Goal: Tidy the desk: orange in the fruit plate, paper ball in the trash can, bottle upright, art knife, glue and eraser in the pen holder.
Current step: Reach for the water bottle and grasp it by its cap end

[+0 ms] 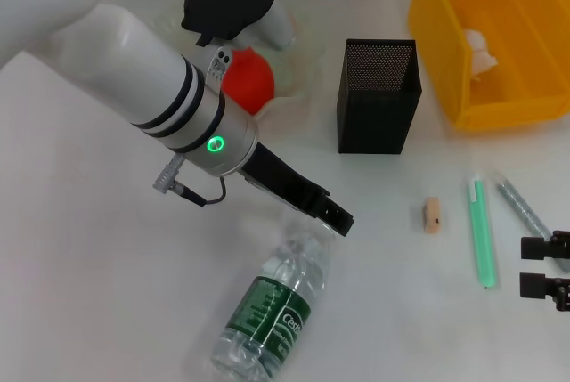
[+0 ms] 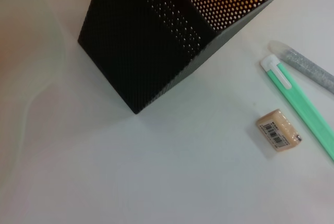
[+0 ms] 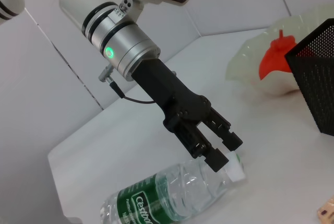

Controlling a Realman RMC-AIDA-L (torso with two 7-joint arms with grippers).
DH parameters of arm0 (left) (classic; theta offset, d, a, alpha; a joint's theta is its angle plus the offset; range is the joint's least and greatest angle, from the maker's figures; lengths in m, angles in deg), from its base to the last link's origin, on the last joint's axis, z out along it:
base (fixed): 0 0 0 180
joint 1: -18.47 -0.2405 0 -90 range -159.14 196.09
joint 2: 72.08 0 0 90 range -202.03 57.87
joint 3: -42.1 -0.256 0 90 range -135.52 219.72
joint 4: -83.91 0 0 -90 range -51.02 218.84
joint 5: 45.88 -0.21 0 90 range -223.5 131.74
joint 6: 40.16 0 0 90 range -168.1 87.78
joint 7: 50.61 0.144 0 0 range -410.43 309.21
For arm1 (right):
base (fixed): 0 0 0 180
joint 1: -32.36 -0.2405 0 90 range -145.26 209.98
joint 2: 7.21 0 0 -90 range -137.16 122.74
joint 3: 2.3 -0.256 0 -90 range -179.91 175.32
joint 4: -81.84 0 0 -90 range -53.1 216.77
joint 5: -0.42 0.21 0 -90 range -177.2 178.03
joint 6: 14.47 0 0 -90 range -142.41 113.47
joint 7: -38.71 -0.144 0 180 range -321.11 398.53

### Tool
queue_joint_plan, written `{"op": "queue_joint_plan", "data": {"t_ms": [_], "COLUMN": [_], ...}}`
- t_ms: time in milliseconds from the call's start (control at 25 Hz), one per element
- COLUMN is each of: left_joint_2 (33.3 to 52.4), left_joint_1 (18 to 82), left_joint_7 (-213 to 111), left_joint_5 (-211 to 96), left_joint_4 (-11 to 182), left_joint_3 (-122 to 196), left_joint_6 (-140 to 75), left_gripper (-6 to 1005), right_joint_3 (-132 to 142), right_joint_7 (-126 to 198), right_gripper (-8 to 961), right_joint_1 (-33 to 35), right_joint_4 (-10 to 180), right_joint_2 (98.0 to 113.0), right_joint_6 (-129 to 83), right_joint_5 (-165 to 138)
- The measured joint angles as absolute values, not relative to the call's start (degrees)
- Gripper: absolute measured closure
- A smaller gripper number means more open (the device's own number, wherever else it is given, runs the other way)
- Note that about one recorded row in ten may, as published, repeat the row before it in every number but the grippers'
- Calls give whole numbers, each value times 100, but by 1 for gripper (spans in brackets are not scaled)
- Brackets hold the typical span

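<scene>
We see left gripper (image 1: 338,219) low over bottle's (image 1: 272,308) cap end, fingers parted wide, either side of cap, nothing lifted. Bottle lies on its side, front centre. Red pepper sits in plate (image 1: 289,97) behind arm. Holder (image 1: 378,95) upright, centre. Eraser (image 1: 432,215), green knife (image 1: 481,232), glue (image 1: 523,208) lie right of it on desk. Paper ball (image 1: 479,51) in bin (image 1: 463,61). Right gripper (image 1: 545,266) at far right edge; it is open.

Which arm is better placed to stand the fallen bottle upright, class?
The left. Its gripper is open at the cap end of the lying bottle, while the right gripper sits far off beside the green art knife.
</scene>
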State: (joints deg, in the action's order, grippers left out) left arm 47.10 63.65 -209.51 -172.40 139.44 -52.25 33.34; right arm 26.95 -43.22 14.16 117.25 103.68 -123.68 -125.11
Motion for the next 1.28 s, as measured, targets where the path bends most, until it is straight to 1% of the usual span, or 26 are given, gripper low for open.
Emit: {"op": "queue_joint_plan", "data": {"t_ms": [1280], "left_joint_2": [4710], "left_joint_1": [6302], "left_joint_7": [-20938], "left_joint_5": [-17215], "left_joint_4": [13765], "left_joint_3": [-5775], "left_joint_6": [2935], "left_gripper": [270], "right_joint_3": [2684], "right_joint_7": [-4311], "right_gripper": [273], "right_joint_1": [1372], "right_joint_4": [11611], "right_joint_2": [10383], "right_joint_6": [-12156], "right_joint_5": [-12491]}}
